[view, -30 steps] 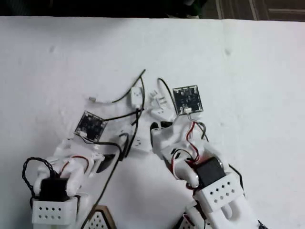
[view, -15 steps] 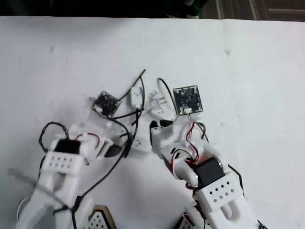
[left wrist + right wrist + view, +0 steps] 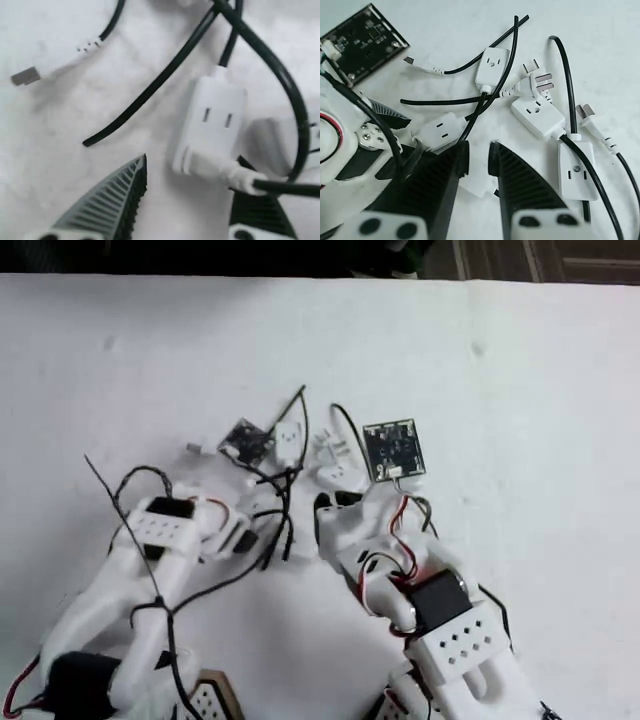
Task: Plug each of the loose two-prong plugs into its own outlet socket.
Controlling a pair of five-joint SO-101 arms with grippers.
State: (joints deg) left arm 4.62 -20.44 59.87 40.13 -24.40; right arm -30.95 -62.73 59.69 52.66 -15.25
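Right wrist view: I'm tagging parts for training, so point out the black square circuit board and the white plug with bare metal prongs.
black square circuit board (image 3: 365,42), right wrist view, centre of its face.
white plug with bare metal prongs (image 3: 526,88), right wrist view, white body behind the prongs.

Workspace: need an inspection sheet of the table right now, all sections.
Surface: white table, flat.
Job's things: white outlet sockets and white pronged plugs clustered mid-table; one plug seated in the socket by the left gripper, other visible plugs unplugged.
Clutter: nothing seen.
Grippers: left gripper open at the end of a white two-slot socket; right gripper low beside the cluster.
Cables: black cables crossing among the sockets.
Surroundings: dark area past the far edge.
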